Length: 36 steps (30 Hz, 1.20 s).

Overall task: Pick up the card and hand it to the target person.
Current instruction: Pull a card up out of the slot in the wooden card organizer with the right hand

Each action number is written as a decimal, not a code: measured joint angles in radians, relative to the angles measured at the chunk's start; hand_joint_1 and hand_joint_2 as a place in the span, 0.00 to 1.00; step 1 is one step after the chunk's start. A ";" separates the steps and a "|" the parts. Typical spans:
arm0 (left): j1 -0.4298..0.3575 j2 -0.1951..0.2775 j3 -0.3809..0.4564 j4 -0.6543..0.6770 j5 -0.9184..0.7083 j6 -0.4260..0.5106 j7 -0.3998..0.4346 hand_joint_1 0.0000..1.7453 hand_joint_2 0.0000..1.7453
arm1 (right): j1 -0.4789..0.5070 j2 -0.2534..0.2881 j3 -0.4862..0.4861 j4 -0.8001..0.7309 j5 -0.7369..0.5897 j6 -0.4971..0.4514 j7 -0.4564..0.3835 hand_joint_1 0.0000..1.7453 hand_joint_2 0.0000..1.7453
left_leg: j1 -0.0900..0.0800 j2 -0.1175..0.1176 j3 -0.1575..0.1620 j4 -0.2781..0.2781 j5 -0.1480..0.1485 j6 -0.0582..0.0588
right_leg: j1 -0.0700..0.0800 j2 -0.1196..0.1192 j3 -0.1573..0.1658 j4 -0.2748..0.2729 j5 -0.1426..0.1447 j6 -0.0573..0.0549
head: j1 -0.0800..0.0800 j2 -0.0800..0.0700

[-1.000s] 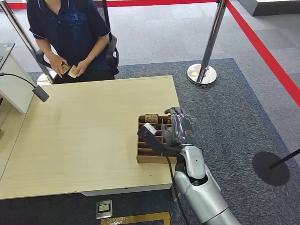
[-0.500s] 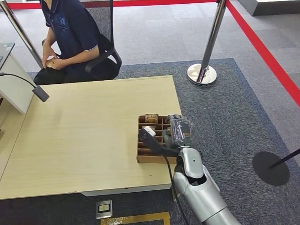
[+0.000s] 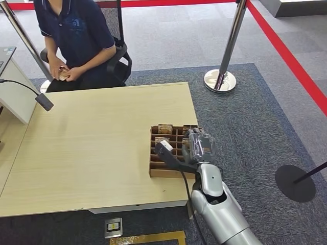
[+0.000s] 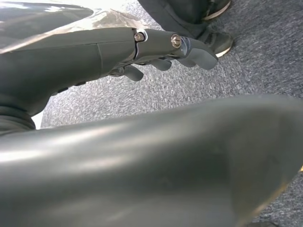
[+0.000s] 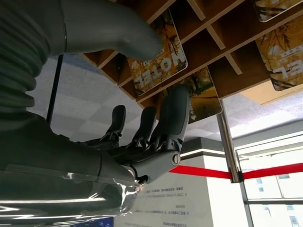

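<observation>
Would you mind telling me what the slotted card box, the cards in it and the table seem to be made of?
The slotted box looks like brown cardboard or thin board: matte, with flat thin dividers. The cards look like glossy printed plastic or coated card, catching light over an autumn-leaf print; which one is unclear. The table appears to be pale wood-grain laminate with a smooth, low-sheen top.

Even, bright indoor light falls from above, with soft, short shadows under the table. The stanchion base glints. Both wrist views are soft close up, and daylight from the windows washes out the right one's far side.
</observation>
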 joint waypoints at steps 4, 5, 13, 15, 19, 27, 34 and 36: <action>-0.001 0.000 0.000 0.001 0.001 -0.001 -0.001 0.00 0.00 | -0.017 0.009 0.001 0.014 0.008 -0.001 0.001 0.49 1.00 | 0.000 0.001 0.000 0.000 0.000 0.000 | 0.000 0.001 0.000 0.000 0.000 0.000 | 0.000 0.000; -0.001 0.000 -0.001 0.001 0.002 -0.002 -0.001 0.00 0.00 | -0.020 0.011 0.000 0.016 0.009 -0.001 0.001 0.49 1.00 | 0.000 0.001 0.000 0.000 0.000 0.000 | 0.000 0.001 0.000 0.000 0.000 0.000 | 0.000 0.000; 0.000 -0.002 -0.013 0.002 -0.010 -0.006 -0.006 0.00 0.00 | -0.061 0.028 -0.005 0.068 0.011 -0.015 -0.002 0.45 1.00 | 0.000 0.001 -0.001 0.000 0.000 0.000 | 0.000 0.002 -0.001 0.001 0.001 0.000 | 0.000 0.000; 0.000 -0.002 -0.012 0.002 -0.007 -0.005 -0.007 0.00 0.00 | -0.067 0.031 -0.004 0.081 0.011 -0.014 -0.003 0.46 1.00 | 0.000 0.001 0.000 0.000 0.000 0.000 | 0.000 0.001 -0.001 0.000 0.000 0.000 | 0.000 0.000; 0.001 -0.004 -0.004 0.001 0.003 -0.004 -0.007 0.00 0.00 | -0.075 0.034 -0.002 0.112 0.012 -0.016 -0.006 0.45 1.00 | 0.000 0.001 0.000 0.000 0.000 0.000 | 0.000 0.001 -0.001 0.000 0.000 0.000 | 0.000 0.000; 0.003 -0.010 0.000 0.001 0.010 0.004 -0.008 0.00 0.00 | -0.073 0.035 -0.001 0.142 0.022 -0.010 0.002 0.46 1.00 | 0.000 0.001 0.000 0.000 0.000 0.000 | 0.000 0.001 0.000 0.000 0.000 0.000 | 0.000 0.000; 0.004 -0.010 -0.004 0.002 0.005 0.006 -0.008 0.00 0.00 | -0.057 0.025 -0.012 0.122 0.032 -0.009 0.015 0.45 1.00 | 0.000 0.000 -0.001 0.000 0.000 0.000 | 0.000 0.000 -0.001 0.000 0.000 0.000 | 0.000 0.000; 0.003 -0.007 -0.008 0.002 0.000 0.003 -0.005 0.00 0.00 | -0.054 0.024 -0.015 0.115 0.033 -0.009 0.018 0.46 1.00 | 0.000 0.000 0.000 0.000 0.000 0.000 | 0.000 0.000 0.000 0.000 0.000 0.000 | 0.000 0.000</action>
